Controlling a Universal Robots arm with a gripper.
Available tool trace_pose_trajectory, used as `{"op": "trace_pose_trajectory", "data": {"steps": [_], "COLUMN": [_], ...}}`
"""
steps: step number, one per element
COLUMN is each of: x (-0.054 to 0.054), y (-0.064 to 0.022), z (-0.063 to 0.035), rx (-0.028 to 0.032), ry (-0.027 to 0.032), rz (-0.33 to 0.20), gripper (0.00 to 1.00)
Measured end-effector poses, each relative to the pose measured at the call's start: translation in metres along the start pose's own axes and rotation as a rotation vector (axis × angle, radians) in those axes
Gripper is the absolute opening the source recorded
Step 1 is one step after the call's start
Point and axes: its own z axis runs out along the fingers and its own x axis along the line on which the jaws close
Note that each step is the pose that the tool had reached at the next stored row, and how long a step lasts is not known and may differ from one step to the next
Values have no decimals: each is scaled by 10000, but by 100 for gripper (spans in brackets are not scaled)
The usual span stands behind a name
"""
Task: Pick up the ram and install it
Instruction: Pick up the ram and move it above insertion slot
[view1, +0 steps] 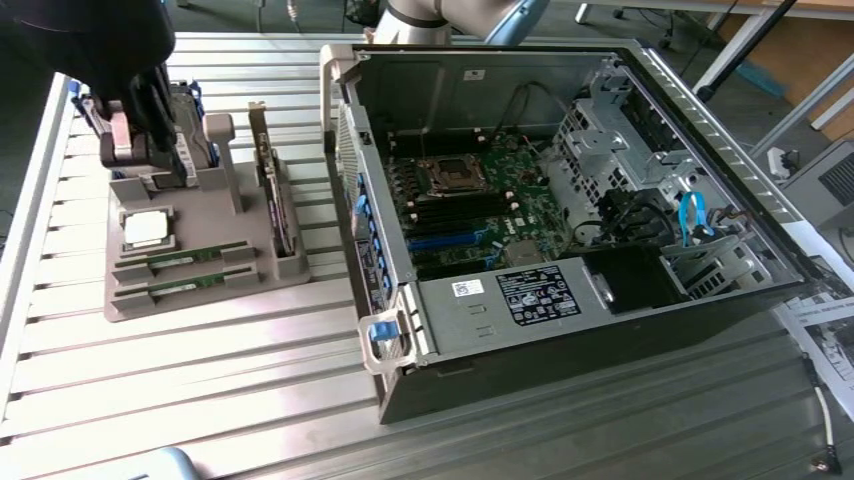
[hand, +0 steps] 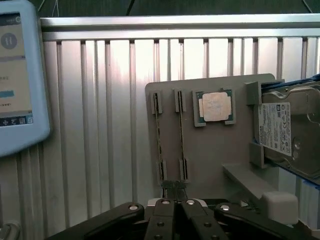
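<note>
Ram (hand: 181, 142) on edge in tray (hand: 215, 155) (second stick (hand: 159, 135) alongside), just beside tool (hand: 175, 190), pressed together.

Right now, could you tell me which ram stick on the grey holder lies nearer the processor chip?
The ram stick beside the silver processor chip; the other ram stick sits one slot farther away, along the holder's edge.

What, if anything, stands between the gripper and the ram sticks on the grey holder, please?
Nothing visible does. The two ram sticks lie uncovered in their slots on the grey holder, and the gripper hangs above that holder. The processor and hard drive sit off to one side of the sticks.
</note>
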Motion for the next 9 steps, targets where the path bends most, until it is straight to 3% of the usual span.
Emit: {"op": "trace_pose_trajectory", "data": {"steps": [9], "x": [-47], "y": [5], "z": [147], "rx": [3], "ry": [-7], "rz": [-211], "gripper": [11]}}
